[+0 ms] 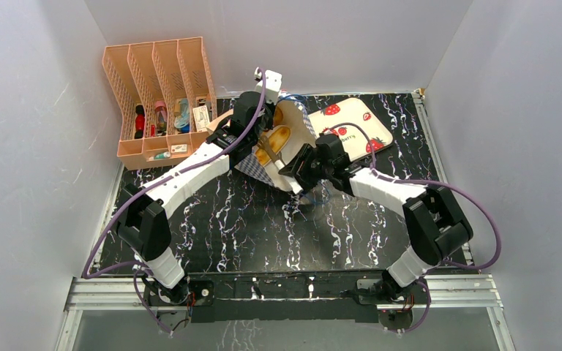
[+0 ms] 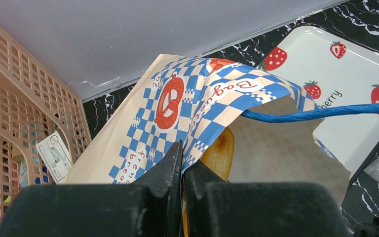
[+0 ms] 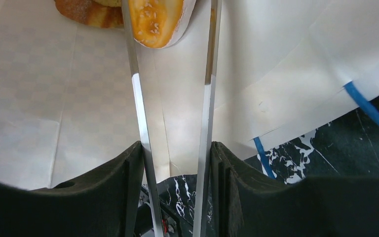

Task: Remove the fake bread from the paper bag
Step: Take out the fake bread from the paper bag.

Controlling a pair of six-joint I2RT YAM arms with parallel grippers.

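Observation:
The paper bag (image 1: 301, 123) lies on its side with its mouth open towards the arms. My left gripper (image 2: 183, 159) is shut on the checkered rim of the bag (image 2: 177, 98) and holds the mouth up. My right gripper (image 3: 176, 150) is shut on metal tongs (image 3: 139, 98) that reach into the bag's white inside (image 3: 276, 59). The orange-glazed loaf (image 3: 155, 17) sits between the tong tips, and a brown bread piece (image 3: 86, 12) lies behind it. The loaf also shows in the left wrist view (image 2: 220, 148) and in the top view (image 1: 276, 139).
A white strawberry tray (image 1: 362, 121) lies to the right of the bag. The peach file rack (image 1: 157, 88) with small items stands at the back left. A blue cord handle (image 2: 316, 113) stretches across the bag's mouth. Grey walls close in the table.

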